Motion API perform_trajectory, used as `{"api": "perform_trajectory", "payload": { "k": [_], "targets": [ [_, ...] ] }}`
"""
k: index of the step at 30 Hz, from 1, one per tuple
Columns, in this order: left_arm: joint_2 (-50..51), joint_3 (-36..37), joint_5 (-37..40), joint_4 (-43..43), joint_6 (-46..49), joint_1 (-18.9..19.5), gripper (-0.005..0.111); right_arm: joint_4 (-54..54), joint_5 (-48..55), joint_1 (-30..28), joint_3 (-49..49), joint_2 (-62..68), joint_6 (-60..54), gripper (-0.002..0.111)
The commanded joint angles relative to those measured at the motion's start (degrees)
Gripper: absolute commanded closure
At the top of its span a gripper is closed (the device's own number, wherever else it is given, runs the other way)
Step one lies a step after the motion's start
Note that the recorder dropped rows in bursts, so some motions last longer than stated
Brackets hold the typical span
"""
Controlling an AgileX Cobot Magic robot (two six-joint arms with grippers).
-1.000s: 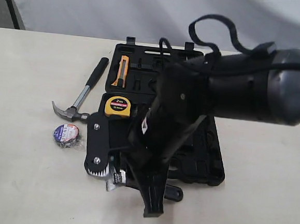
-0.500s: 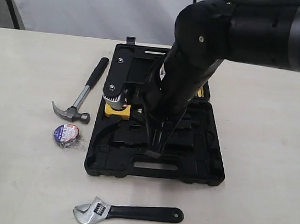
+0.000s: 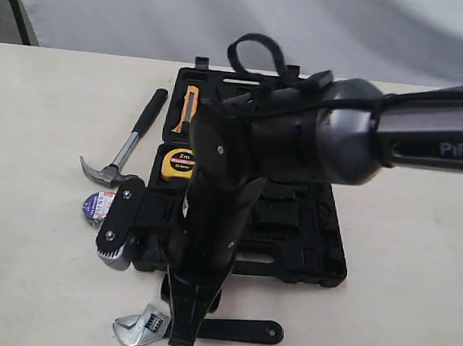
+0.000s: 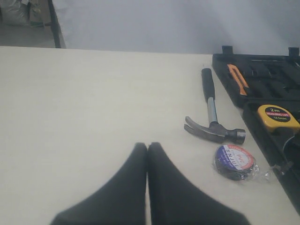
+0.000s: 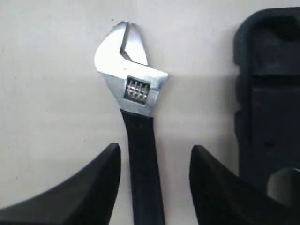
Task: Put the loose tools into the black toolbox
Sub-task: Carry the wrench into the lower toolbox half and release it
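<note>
The adjustable wrench (image 3: 243, 330) lies flat on the table in front of the black toolbox (image 3: 305, 251). My right gripper (image 3: 180, 339) points down over it and is open. In the right wrist view the black wrench handle (image 5: 143, 159) runs between the fingers of the right gripper (image 5: 154, 150), touching neither, and its silver head (image 5: 129, 70) lies beyond the tips. The claw hammer (image 3: 126, 153) and the tape roll (image 3: 94, 205) lie to the left of the box. My left gripper (image 4: 147, 146) is shut and empty, and the hammer (image 4: 211, 123) and the tape roll (image 4: 234, 161) lie apart from it.
The toolbox lies open, with a yellow tape measure (image 3: 178, 162) and an orange-handled tool (image 3: 187, 105) in its moulded slots. A corner of the toolbox (image 5: 272, 93) sits close beside the right fingers. The right arm hides much of the box's middle. Bare beige table (image 4: 84, 103) spreads to the left.
The right arm has swung from above the toolbox down to the wrench at the table's front. The hammer and the tape roll have not moved.
</note>
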Motion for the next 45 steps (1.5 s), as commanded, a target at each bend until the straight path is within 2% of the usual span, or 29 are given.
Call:
{"api": "perform_trajectory", "payload": {
  "k": [1,13,15,19,25,27,32,34,40,45],
  "targets": [
    [-0.46,0.53,-0.97,-0.78,-0.59,0.19,0.105,0.20,-0.09,2.02,0.23,2.27,-0.72,0.061],
    [-0.46,0.53,-0.97,-0.78,-0.59,0.19,0.105,0.20,-3.24,2.56,0.23,8.22,-0.50,0.063],
    [-0.46,0.53,-0.97,-0.78,-0.59,0.19,0.105,0.20,-2.18,2.56,0.23,8.76,-0.50,0.072],
    [-0.46,0.53,-0.97,-0.78,-0.59,0.19,0.105,0.05,0.14,2.56,0.23,8.74,-0.50,0.108],
    [-0.46,0.53,-0.97,-0.78,-0.59,0.19,0.105,-2.23,0.35,2.56,0.23,0.31,-0.10,0.109],
    [-0.46,0.53,-0.97,-0.78,-0.59,0.19,0.105,-8.43,0.35,2.45,0.23,-2.91,4.83,0.109],
    [-0.46,0.53,-0.97,-0.78,-0.59,0.19,0.105,-32.06,0.35,2.19,0.23,-5.80,19.48,0.109],
    [-0.46,0.53,-0.97,-0.78,-0.59,0.19,0.105,-35.74,-1.35,0.21,0.23,-5.69,23.29,0.109],
    [-0.46,0.53,-0.97,-0.78,-0.59,0.19,0.105,-35.86,-10.41,-6.00,0.23,-5.57,26.12,0.109],
    [-0.46,0.53,-0.97,-0.78,-0.59,0.19,0.105,-36.80,-15.24,-8.64,0.23,-3.31,25.48,0.109]
  ]
}}
